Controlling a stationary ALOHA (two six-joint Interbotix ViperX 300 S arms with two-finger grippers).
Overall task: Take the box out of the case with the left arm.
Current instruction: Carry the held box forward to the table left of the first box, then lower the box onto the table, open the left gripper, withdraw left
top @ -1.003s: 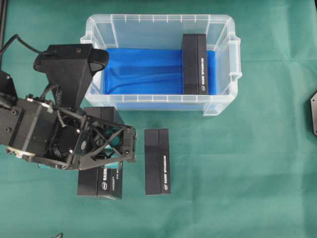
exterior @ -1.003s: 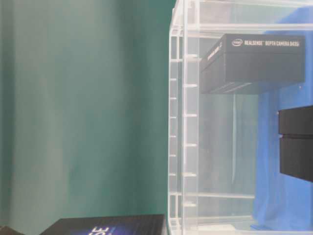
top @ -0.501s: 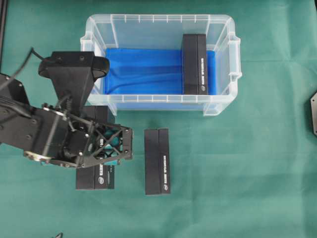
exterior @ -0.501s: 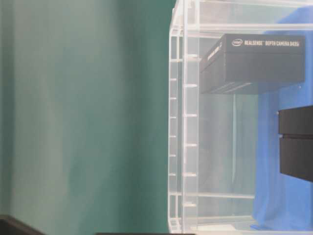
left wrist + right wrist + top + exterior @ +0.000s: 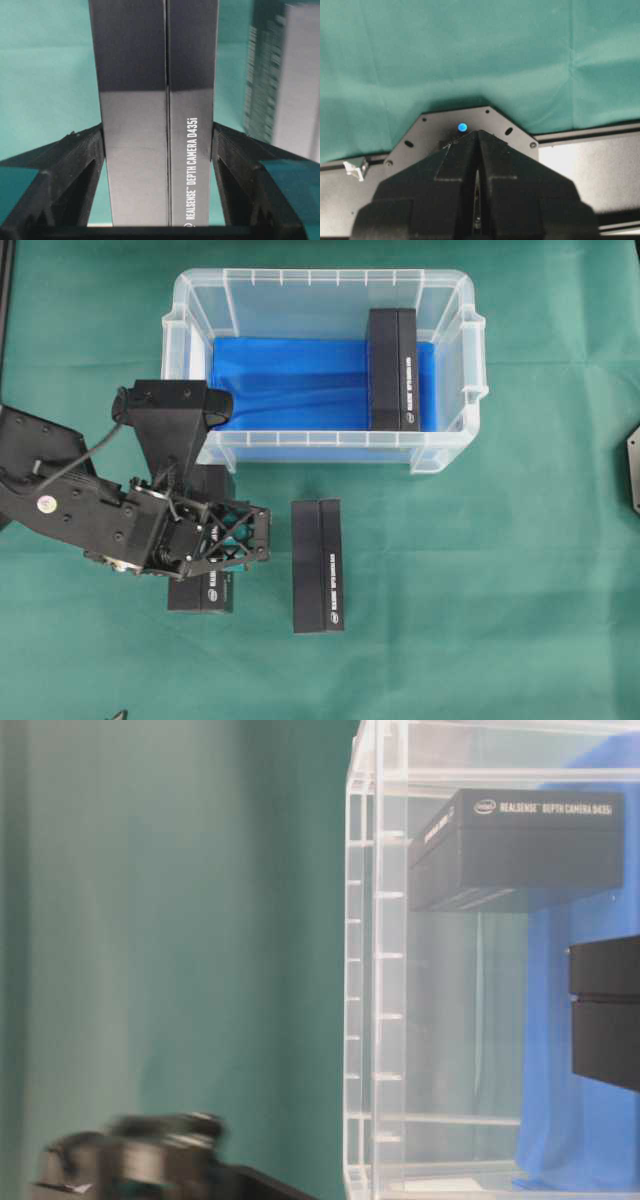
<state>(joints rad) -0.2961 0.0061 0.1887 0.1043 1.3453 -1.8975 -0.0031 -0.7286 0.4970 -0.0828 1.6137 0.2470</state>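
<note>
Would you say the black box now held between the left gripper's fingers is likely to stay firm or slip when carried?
The box looks rigid: its flat sides show no buckling between the left gripper fingers. Its glossy surface may be somewhat slippery. Long and narrow, it might tip if set on end.
</note>
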